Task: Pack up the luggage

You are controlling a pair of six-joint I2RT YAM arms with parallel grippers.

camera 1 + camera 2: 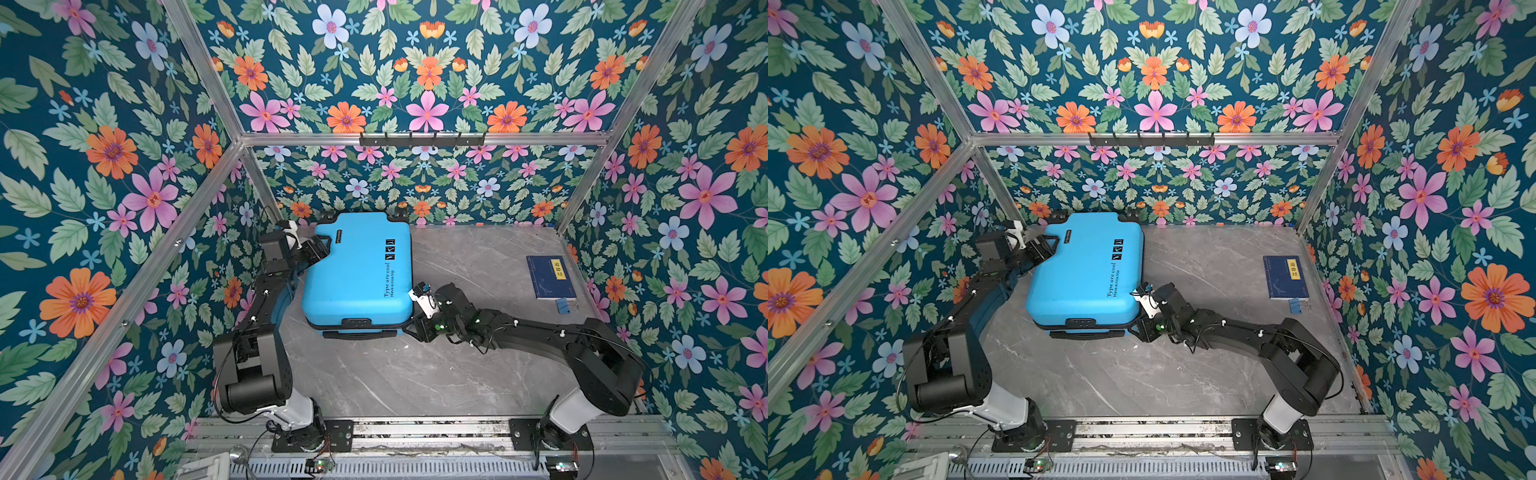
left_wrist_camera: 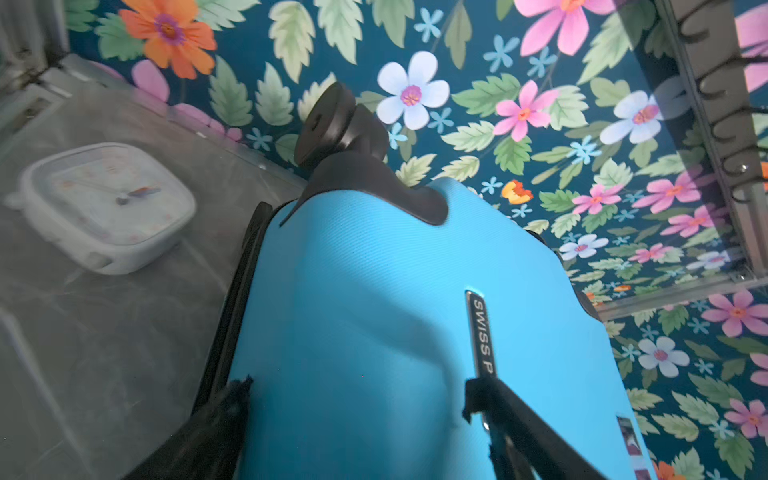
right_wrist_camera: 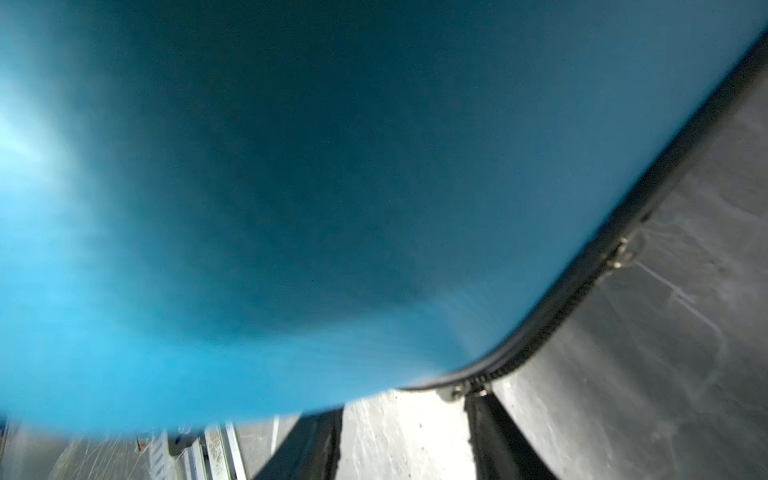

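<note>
Sky-blue luggage (image 1: 357, 270): lid (image 1: 1084, 266) down, contents hidden.
My left claw (image 2: 357, 386): spread astride its shell (image 2: 374, 291).
My right claw (image 3: 405, 419): parted, tips at its zipper seam (image 3: 582, 291).

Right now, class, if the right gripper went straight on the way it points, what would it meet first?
The luggage: the right gripper points at its rounded corner, with the black zipper seam just ahead. The close view is blurred, so the gap is unclear.
</note>
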